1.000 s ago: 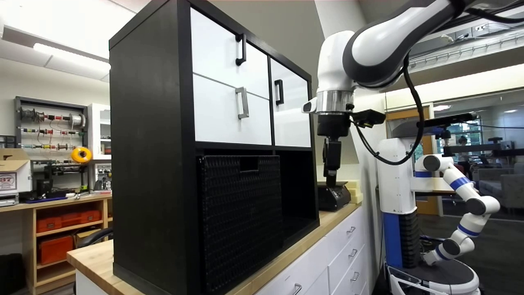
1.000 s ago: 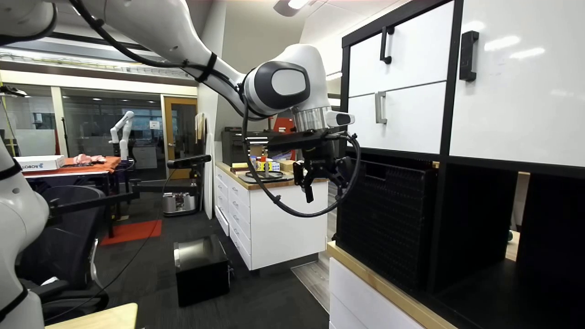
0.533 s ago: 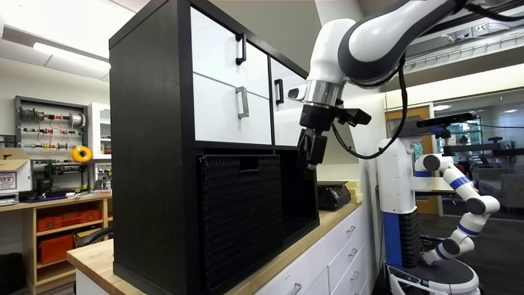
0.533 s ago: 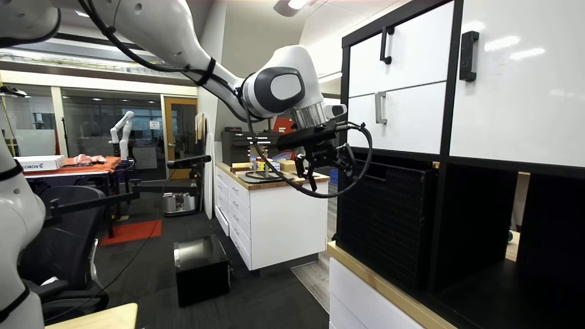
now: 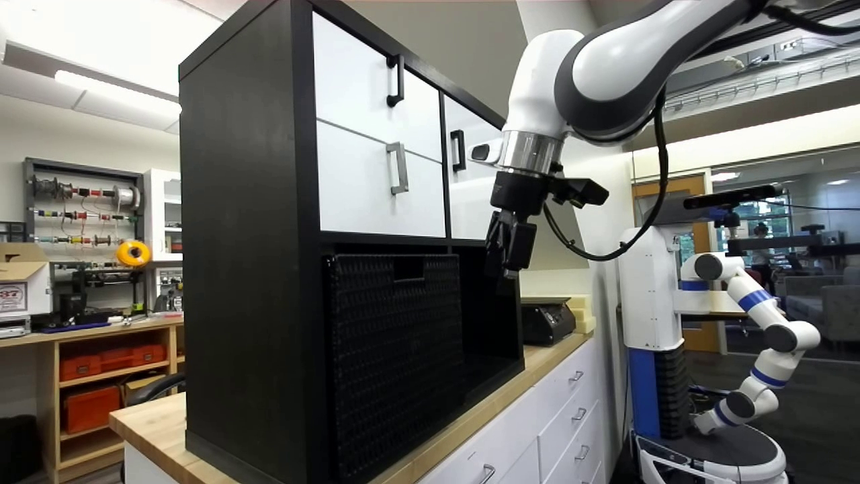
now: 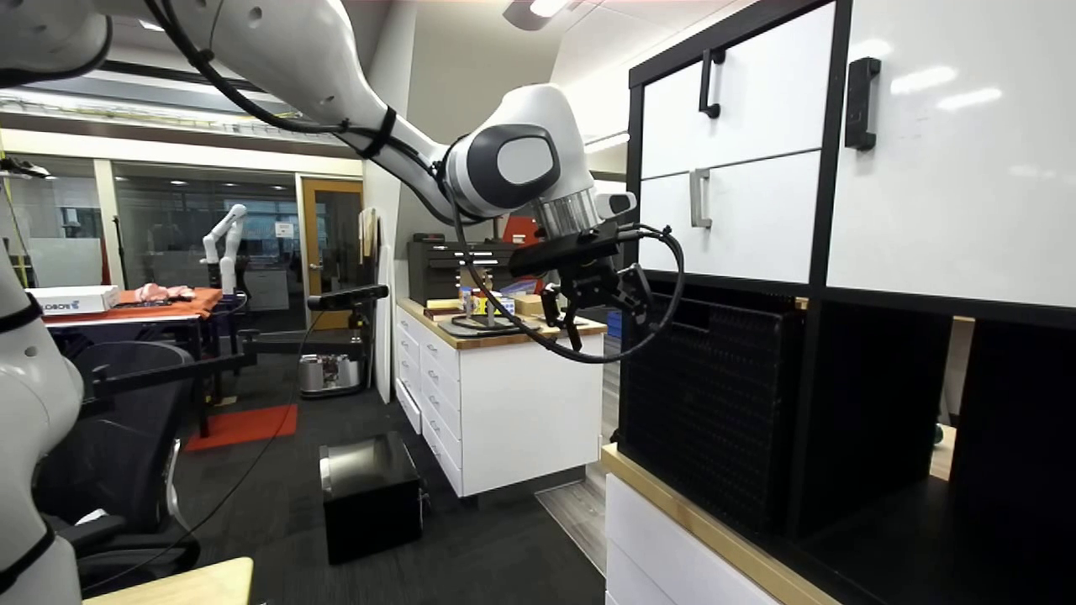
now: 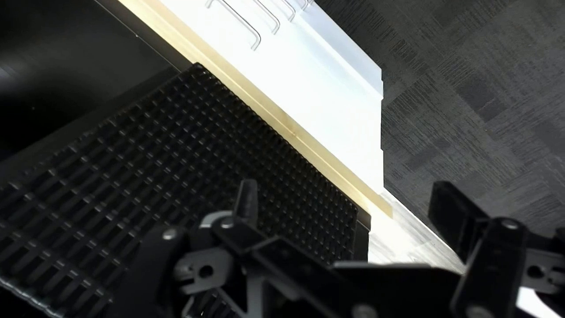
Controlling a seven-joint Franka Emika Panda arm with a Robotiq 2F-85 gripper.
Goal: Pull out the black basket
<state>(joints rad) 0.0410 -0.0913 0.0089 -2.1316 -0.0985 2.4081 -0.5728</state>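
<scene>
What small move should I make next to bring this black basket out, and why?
Probably ease the open tool toward the handle slot near the top of the black basket. The basket sits inside the cabinet, and the tool is out in front, gripping nothing; the slot looks like the likeliest place to pull from.

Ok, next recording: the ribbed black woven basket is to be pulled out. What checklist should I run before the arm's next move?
1. Black two-finger gripper open: ok, jaws apart in the wrist view.
2. Ribbed black woven basket in place: ok, standing in a lower compartment of the boxy black cabinet.
3. Rectangular cut-out high in its front uncovered: ok in an exterior view.
4. Gripper at the cut-out: not ok, it hangs apart from it.
5. Jaws aligned with the cut-out: cannot tell from the wrist view.
</scene>
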